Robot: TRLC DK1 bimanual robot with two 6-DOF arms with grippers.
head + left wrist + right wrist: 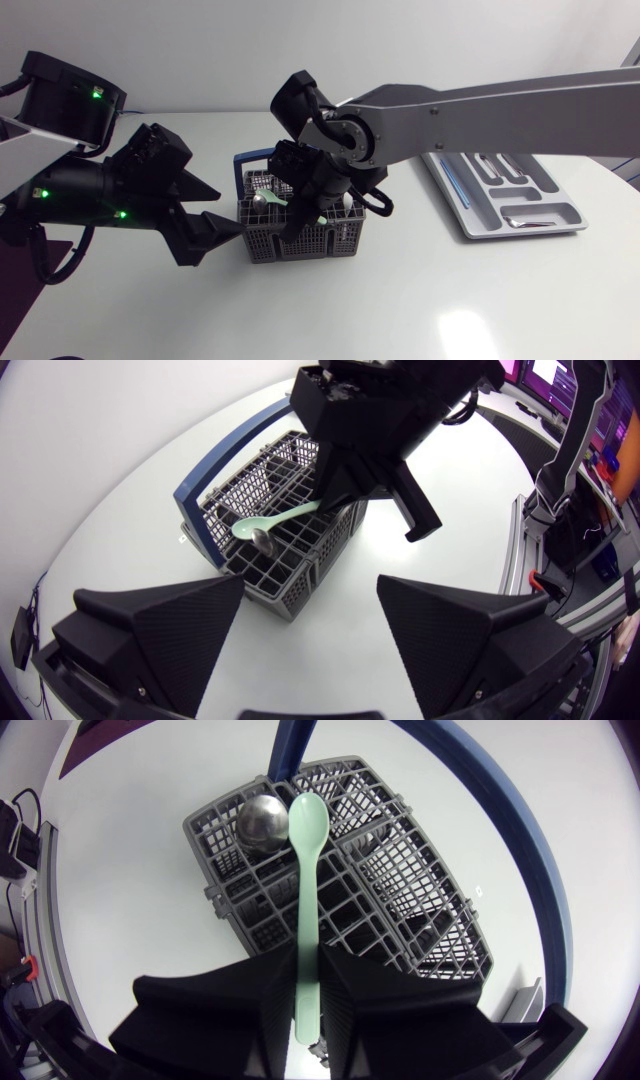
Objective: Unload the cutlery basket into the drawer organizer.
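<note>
A grey cutlery basket (322,243) with a blue handle (245,160) stands mid-table. A pale green spoon (306,830) lies over the basket (400,880), its bowl beside the bowl of a metal spoon (262,820). My right gripper (307,970) is shut on the green spoon's handle, fingers pressed on both sides. From above, the right gripper (300,210) hangs over the basket. My left gripper (310,610) stands open just to the left of the basket (300,575), with nothing between its fingers. The green spoon (275,518) and the metal spoon (262,541) show ahead of it.
The grey drawer organizer (548,195) lies at the right side of the table with some cutlery in its compartments, among them a metal spoon (522,222) in the near slot. The right arm (480,115) spans the table above it.
</note>
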